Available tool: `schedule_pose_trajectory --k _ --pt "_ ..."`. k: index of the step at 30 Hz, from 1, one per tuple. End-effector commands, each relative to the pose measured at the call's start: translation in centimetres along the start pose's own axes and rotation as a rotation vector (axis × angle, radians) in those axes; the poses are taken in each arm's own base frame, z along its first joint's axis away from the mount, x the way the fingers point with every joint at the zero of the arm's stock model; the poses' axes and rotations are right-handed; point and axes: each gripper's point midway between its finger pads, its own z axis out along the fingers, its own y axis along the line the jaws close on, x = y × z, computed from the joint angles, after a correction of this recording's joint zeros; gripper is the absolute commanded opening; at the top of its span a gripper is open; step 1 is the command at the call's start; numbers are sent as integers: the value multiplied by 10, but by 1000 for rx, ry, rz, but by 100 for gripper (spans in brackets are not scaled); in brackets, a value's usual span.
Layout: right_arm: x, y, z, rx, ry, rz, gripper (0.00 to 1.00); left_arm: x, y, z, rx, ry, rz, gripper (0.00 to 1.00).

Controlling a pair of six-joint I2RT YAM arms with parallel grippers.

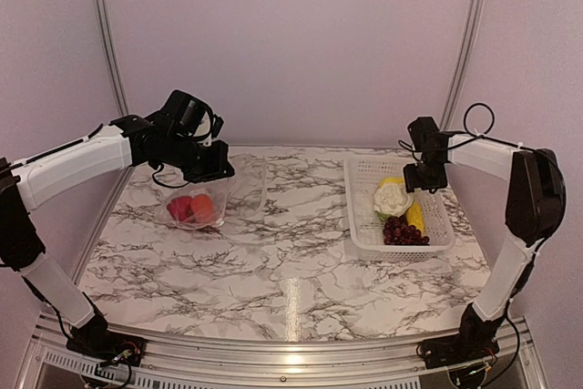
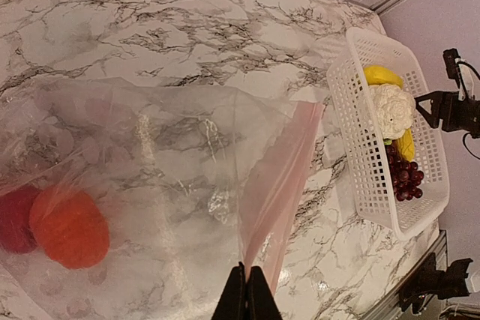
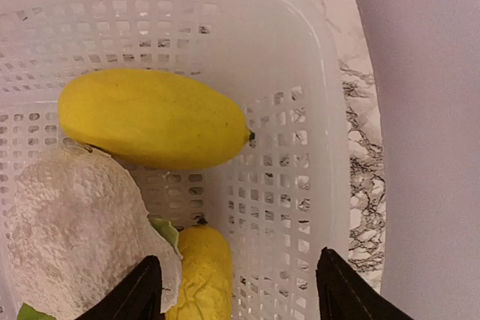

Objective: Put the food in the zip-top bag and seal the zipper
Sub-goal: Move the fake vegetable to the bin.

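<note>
My left pincer [image 2: 246, 297] is clamped on the mouth edge of the zip-top bag [image 2: 172, 148], orange fruit [image 2: 69, 228] inside; my right pincer [image 3: 238, 275] hangs wide apart, empty, over the basket [image 3: 300, 95] beside the cauliflower [image 3: 67, 237]

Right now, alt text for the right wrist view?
The open right tool hangs over a white lattice basket holding a large yellow piece, a second yellow piece and a white cauliflower. Marble table shows at right.
</note>
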Motion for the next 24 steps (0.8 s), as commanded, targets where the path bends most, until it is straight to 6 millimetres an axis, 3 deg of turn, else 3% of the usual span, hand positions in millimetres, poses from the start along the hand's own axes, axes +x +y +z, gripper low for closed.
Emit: schedule_pose_trajectory --k 1,8,13,20,24 --pt "-7 53 -9 -165 2 -18 67 -2 -2 -8 10 -12 12 0" --pt "-7 73 -10 -235 27 -20 67 -5 -6 -4 17 -7 12 0" --pt "-9 69 -17 -224 19 -34 67 -7 -7 -2 21 -7 11 0" --pt "-21 56 -45 -217 -27 -29 68 -7 -7 -2 18 -5 14 0" --pt "-14 50 -52 -210 -14 -36 67 -6 -6 -3 15 -1 17 0"
